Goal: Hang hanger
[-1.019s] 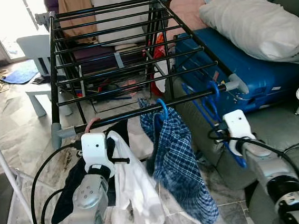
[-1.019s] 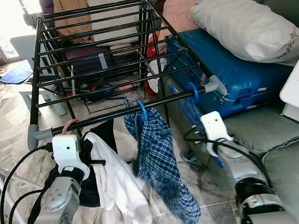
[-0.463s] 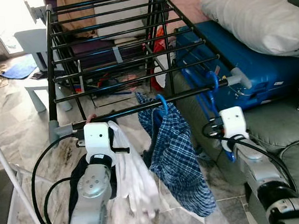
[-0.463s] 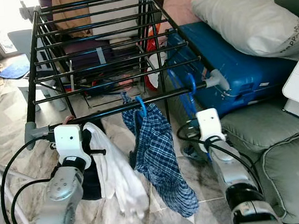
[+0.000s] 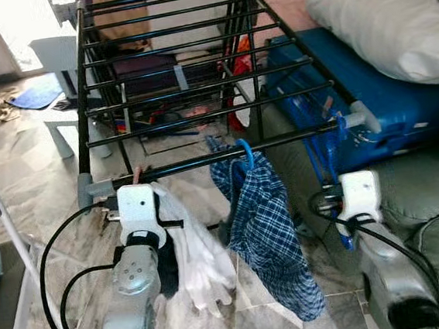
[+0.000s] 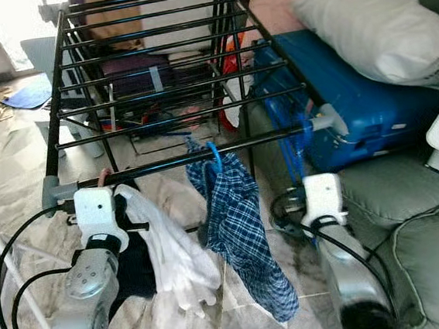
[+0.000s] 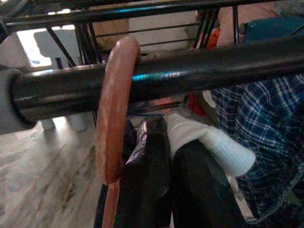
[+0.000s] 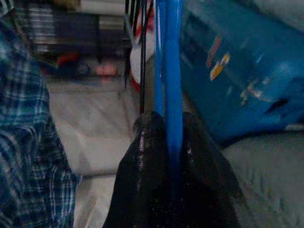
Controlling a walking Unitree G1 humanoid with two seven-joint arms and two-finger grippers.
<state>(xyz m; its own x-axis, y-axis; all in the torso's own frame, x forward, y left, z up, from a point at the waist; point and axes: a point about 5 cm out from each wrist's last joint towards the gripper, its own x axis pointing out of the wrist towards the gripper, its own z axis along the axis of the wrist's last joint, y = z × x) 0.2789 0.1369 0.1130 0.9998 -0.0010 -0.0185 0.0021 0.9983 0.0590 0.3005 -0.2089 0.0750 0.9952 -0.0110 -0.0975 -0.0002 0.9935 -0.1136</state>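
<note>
The blue hanger (image 5: pixel 328 150) now hangs nearer the rail (image 5: pixel 226 153) end, right gripper (image 8: pixel 167 142) jaws pinching it.

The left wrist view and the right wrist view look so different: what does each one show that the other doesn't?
The left wrist view has the pink hanger hook looped over the drying rack's black front rail, with a white garment beside the left end effector. The right wrist view has a blue hanger clamped in the right end effector, with a blue suitcase behind it. Both share the blue plaid garment.
</note>
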